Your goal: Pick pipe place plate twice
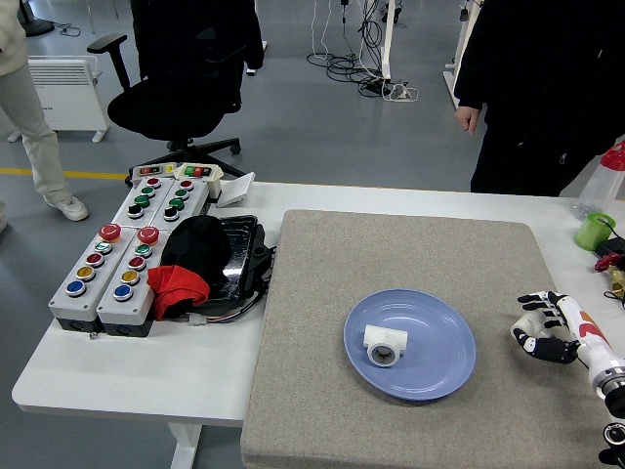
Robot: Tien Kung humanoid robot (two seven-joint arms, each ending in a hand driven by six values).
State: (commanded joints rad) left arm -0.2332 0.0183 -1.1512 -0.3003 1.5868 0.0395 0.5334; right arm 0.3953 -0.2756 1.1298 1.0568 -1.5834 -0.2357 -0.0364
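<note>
Button boxes [125,256]: at the left of the frame we see grey control boxes studded with red, green, yellow and blue buttons, lying on the white desk [137,371].
Black and red cloth [187,264]: just right of the boxes, bundled over a dark tray.
Mat [410,259]: a grey felt mat covers the centre and right of the desk.
Pipe [385,343]: we find the white pipe fitting lying inside the blue plate [435,366], on its left half, one open end facing the bottom of the frame.
Plate: it rests flat on the mat, slightly right of centre and below the middle.
Person [547,88]: dark-clothed, standing beyond the desk at the upper right, one hand [470,119] hanging loose and touching nothing.
Bottle [603,181] and green cup [595,231]: at the far right edge, off the mat.
Right robot hand [545,327]: at the lower right over the mat, well apart from the plate, fingers loosely curled around a second white pipe fitting.
</note>
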